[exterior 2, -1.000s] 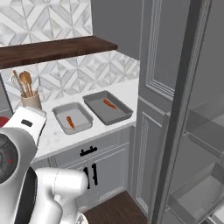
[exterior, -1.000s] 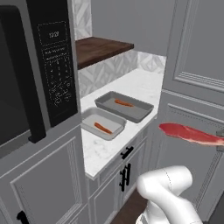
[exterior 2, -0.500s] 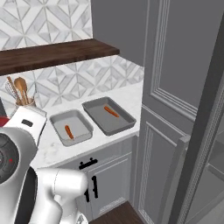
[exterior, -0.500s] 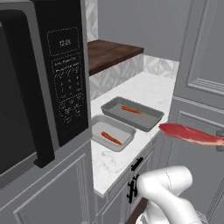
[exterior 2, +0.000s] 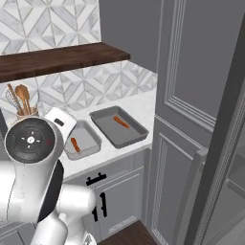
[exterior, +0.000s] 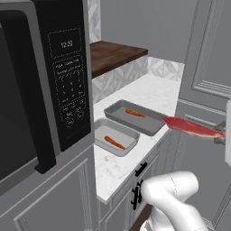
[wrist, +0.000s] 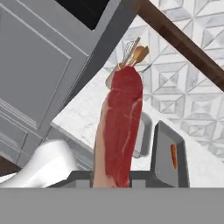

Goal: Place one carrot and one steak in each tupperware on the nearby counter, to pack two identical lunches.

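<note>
Kitchen corner with a white marbled surface (exterior: 158, 92): a steak is carried above it.

The steak (exterior: 191, 127) hangs in the air, gripped at one end by the closed tool (exterior: 219, 136), and it sticks out straight ahead of the tool. It looks soft and maybe slippery, so I think a hold nearer the middle would be safer than this end grip. Below and in front of the tool are two tupperware containers, side by side: the near tupperware (exterior: 100, 131) and the far tupperware (exterior: 115, 108), each with one carrot (exterior: 113, 142) (exterior: 135, 113) inside. Beyond the tool stands a jar of utensils (exterior 2: 21, 100), under a dark wooden shelf (exterior 2: 57, 58).
</note>
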Robot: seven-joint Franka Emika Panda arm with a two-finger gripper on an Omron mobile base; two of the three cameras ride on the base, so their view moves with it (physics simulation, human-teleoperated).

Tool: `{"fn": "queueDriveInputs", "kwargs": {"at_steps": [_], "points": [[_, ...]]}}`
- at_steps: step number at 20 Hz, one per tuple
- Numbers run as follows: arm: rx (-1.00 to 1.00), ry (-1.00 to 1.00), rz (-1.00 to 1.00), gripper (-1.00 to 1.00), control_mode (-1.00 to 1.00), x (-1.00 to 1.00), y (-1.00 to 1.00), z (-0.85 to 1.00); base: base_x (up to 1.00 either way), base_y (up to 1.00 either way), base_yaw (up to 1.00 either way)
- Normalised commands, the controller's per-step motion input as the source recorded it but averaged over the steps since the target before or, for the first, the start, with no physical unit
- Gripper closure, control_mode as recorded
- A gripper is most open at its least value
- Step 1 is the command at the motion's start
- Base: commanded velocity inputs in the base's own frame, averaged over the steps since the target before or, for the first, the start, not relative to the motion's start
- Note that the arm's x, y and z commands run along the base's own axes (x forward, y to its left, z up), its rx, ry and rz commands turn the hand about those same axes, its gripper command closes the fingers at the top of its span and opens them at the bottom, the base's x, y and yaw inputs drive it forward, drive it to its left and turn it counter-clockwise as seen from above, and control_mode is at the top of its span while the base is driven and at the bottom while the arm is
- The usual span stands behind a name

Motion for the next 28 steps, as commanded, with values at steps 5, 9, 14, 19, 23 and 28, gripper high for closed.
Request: {"fn": "queueDriveInputs", "kwargs": {"at_steps": [5,9,14,19,23,28], "points": [[0.2,0.21,-0.18,1.0,-1.0,1.0,-0.22,-0.68,0.0,0.0,0.0],[0.06,0.23,-0.03,1.0,-1.0,1.0,-0.1,-0.57,0.0,0.0,0.0],[0.09,0.14,0.0,1.0,-1.0,1.0,-0.01,-0.25,0.0,0.0,0.0],[0.07,0.06,0.0,1.0,-1.0,0.97,-0.06,-0.11,0.0,0.0,0.0],[0.06,0.12,0.0,1.0,-1.0,1.0,-0.11,-0.37,0.0,0.0,0.0],[0.01,0.12,0.0,1.0,-1.0,1.0,-0.07,-0.38,0.0,0.0,0.0]]}}
